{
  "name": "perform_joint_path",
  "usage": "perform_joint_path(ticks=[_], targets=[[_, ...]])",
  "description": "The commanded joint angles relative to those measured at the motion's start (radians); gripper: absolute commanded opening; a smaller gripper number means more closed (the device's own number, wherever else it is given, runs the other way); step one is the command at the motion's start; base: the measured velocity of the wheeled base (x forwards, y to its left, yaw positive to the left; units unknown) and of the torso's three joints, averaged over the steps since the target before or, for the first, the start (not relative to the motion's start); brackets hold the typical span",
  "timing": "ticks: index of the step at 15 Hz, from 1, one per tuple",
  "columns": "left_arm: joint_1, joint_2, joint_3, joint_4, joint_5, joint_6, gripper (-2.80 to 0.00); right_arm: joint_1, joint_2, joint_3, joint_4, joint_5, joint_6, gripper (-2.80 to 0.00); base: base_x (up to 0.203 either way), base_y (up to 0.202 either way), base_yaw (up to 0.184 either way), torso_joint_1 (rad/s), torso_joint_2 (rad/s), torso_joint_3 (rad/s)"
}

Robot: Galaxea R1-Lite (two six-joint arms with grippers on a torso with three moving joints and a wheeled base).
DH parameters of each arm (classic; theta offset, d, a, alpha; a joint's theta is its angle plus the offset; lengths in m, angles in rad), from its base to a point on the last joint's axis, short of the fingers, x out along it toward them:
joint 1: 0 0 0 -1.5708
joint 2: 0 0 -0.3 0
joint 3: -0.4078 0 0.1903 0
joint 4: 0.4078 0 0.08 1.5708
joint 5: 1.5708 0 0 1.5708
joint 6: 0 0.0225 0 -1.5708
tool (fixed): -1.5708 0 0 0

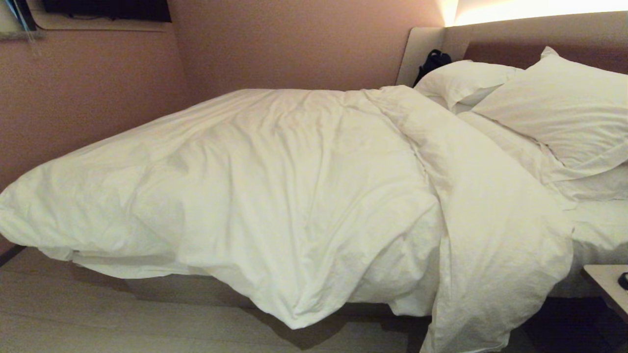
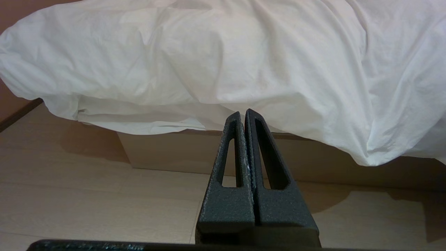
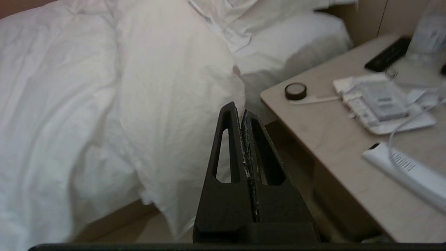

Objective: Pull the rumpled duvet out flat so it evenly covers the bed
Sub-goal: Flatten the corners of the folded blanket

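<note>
The white duvet [image 1: 294, 196] lies creased over the bed [image 1: 603, 230], with a thick fold [image 1: 490, 206] running from the pillows down over the near side toward the floor. Its near edge sags over the grey-beige base plinth [image 2: 167, 153]. Neither arm shows in the head view. My left gripper [image 2: 243, 113] is shut and empty, held low in front of the duvet's overhang [image 2: 209, 69], apart from it. My right gripper [image 3: 237, 107] is shut and empty, in front of the hanging duvet fold [image 3: 174, 104], between it and the bedside table.
Two white pillows [image 1: 559, 108] lean on the padded headboard [image 1: 495, 49]. A bedside table [image 3: 334, 132] stands right of the bed, carrying a remote, papers, a cable and a small round object [image 3: 295, 90]. A wall [image 1: 88, 98] runs along the bed's far side. Wooden floor [image 2: 87, 195] lies below.
</note>
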Motion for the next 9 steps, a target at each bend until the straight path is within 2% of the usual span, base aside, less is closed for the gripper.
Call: perform_joint_path(ticks=[1, 6, 9], targets=[[0.0, 0.0, 0.0, 0.0, 0.001, 0.001, -2.8, -0.003, -0.093, 0.045, -0.07, 0.03, -0.117, -2.8, 0.0, 0.0, 0.0, 0.0, 0.0, 0.0], [0.0, 0.0, 0.0, -0.001, 0.001, 0.001, -2.8, -0.007, -0.248, 0.14, -0.097, 0.182, -0.157, -2.8, 0.0, 0.0, 0.0, 0.0, 0.0, 0.0], [0.0, 0.0, 0.0, -0.001, 0.001, 0.001, -2.8, -0.007, -0.295, 0.212, -0.11, 0.227, -0.201, -2.8, 0.0, 0.0, 0.0, 0.0, 0.0, 0.0]])
